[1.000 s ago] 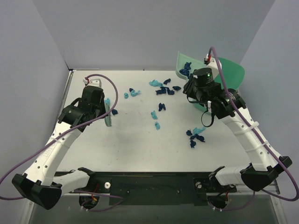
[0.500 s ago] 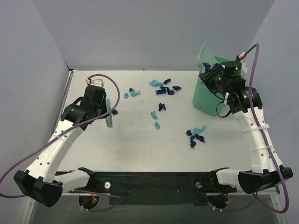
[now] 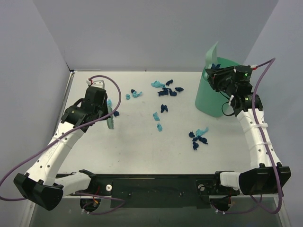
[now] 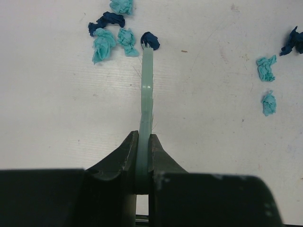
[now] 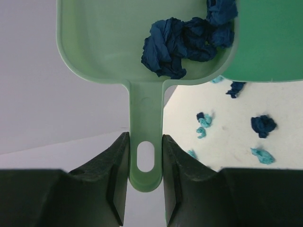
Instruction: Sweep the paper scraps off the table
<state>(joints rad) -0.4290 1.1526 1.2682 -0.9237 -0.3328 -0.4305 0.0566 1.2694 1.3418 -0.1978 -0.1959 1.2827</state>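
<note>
Right gripper (image 5: 145, 158) is clamped on the flat handle of a pale green plastic dustpan (image 5: 104, 42), which is held tilted up, with dark navy crumpled paper scraps (image 5: 180, 42) lodged in its scoop just beyond the fingers. Left gripper (image 4: 143, 153) is closed on the thin edge of a pale green hand brush (image 4: 147, 90), whose far tip is seen right at one navy scrap (image 4: 150, 40). More teal and navy scraps (image 3: 165, 91) are scattered over the flat white tabletop (image 3: 142, 146) between the two grippers.
</note>
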